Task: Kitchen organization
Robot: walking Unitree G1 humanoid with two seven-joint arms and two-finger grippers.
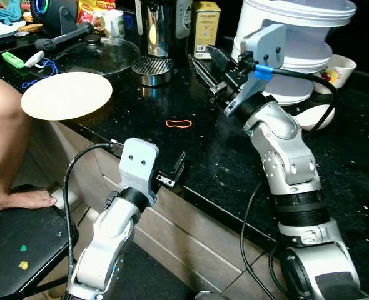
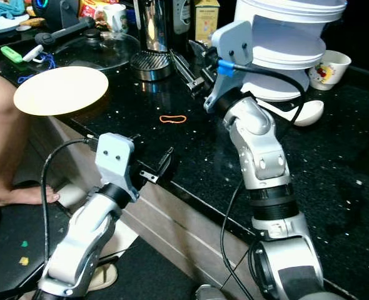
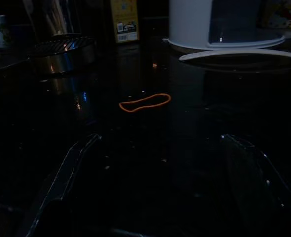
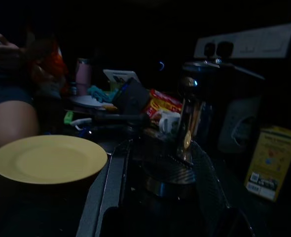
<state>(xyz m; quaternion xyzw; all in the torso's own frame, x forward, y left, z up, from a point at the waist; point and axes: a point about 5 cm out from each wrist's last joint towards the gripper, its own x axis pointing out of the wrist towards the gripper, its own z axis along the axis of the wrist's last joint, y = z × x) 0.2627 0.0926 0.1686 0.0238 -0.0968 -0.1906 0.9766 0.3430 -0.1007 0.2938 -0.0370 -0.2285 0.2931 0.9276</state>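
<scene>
Sitting on the counter (image 1: pixel 334 144): one plate (image 1: pixel 66 95), one rubber band (image 1: pixel 178 124), one ladle (image 2: pixel 300 114).

Cut off at the top edge: white tub (image 1: pixel 297 37); hidden partly behind the right arm: white spoon (image 2: pixel 300 114)

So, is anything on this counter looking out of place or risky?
Yes. The yellow plate sticks out past the counter edge, near a person's knee, so a bump could tip it. An orange rubber band also lies loose on the black top.
</scene>
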